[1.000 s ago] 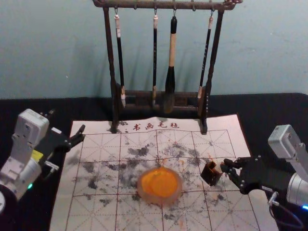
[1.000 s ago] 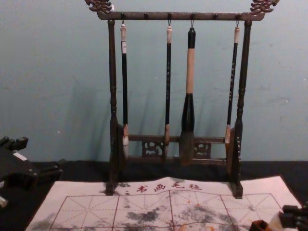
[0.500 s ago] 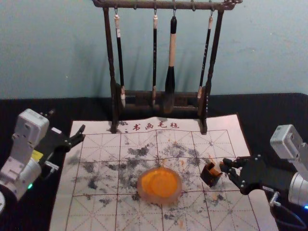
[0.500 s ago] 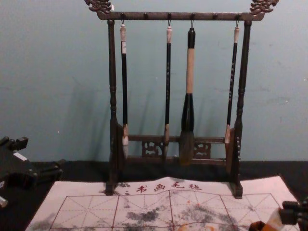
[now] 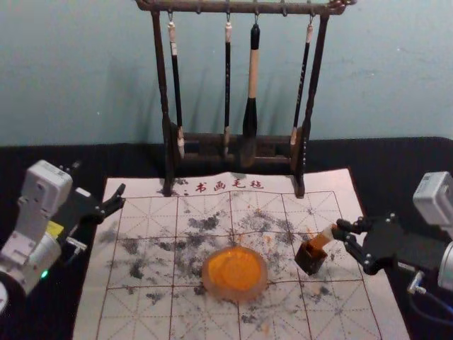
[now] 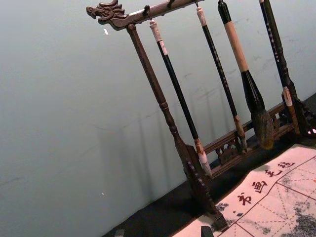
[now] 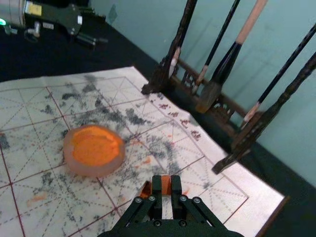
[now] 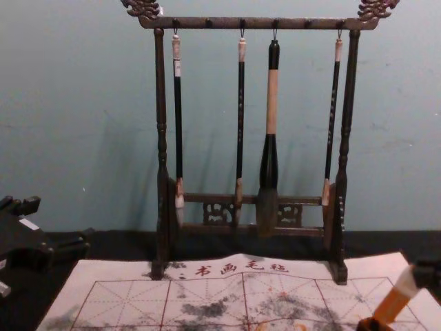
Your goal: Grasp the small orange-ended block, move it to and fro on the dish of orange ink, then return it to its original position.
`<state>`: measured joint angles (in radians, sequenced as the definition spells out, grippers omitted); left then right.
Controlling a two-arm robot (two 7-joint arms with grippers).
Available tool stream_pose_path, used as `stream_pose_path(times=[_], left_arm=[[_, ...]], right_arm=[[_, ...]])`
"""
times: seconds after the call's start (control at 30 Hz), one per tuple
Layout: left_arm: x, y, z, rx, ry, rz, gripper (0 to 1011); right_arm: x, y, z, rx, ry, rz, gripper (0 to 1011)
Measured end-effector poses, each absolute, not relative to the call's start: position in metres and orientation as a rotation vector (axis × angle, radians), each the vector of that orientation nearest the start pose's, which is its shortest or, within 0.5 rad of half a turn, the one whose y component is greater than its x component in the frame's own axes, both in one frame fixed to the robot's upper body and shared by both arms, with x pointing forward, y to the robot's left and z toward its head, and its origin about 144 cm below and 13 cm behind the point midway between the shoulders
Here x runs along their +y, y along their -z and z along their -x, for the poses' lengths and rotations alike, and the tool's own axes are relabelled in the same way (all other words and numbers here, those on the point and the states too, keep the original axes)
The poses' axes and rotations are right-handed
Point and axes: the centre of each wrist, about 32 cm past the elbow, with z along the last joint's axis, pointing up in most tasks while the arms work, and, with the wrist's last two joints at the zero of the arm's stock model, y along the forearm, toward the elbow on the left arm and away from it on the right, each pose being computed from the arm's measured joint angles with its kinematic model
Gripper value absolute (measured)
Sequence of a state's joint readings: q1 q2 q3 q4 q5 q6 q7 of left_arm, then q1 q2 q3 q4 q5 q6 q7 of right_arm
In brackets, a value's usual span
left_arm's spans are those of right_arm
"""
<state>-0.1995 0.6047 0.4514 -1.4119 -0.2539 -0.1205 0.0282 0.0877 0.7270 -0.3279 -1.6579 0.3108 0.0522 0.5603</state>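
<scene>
One right gripper (image 5: 340, 231), beside the mat's right edge, has its two fingers closed on the pale end of the one block (image 5: 323, 238); the right wrist view shows the orange part between them. The block leans, its orange end down in the mouth of one small dark box (image 5: 309, 262) — that box sits on the mat (image 5: 141, 319), between its middle and its right edge. Nearer the mat's middle, leftward of the box, is one round dish (image 5: 236, 295) with orange ink (image 5: 236, 270) in it.

At the mat's far edge, set in from both far corners, stands one rack (image 5: 205, 8) with four brushes hanging from it: three slim brushes (image 5: 228, 78) and one thick brush (image 5: 253, 78). Four red characters (image 5: 230, 185) are printed between its feet.

One left gripper (image 5: 99, 178) is parked near the mat's far left corner, over the black tabletop (image 5: 396, 163) — its two fingers spread, nothing between them.
</scene>
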Motion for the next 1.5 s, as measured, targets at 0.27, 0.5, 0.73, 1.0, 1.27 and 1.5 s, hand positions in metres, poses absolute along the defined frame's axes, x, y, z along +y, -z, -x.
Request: stream_pose_path(times=[0.27,0.5,0.73,1.0,1.27,1.5], left_arm=[[0.31,-1.14,-0.489,-0.285,-1.248,-0.304,1001],[0.31,-1.14,-0.489,-0.285,-1.248,-0.304,1001],[0.31,-1.14,-0.489,-0.285,-1.248,-0.304,1001],[0.31,-1.14,-0.489,-0.285,-1.248,-0.304,1001],[0.31,-1.14,-0.489,-0.285,-1.248,-0.304,1001],[0.31,-1.14,-0.489,-0.285,-1.248,-0.305,1001]], right_arm=[[-0.329,-1.212,-0.465,-0.209,0.698,0.36,75],[-0.321,-1.221,-0.473,-0.247,0.687,0.339,75],[-0.305,-1.223,-0.486,-0.244,0.653,0.354,75],[-0.285,-1.222,-0.499,-0.204,0.606,0.412,75],[-0.269,-1.221,-0.505,-0.201,0.542,0.469,75],[-0.256,-1.223,-0.508,-0.22,0.483,0.488,75]])
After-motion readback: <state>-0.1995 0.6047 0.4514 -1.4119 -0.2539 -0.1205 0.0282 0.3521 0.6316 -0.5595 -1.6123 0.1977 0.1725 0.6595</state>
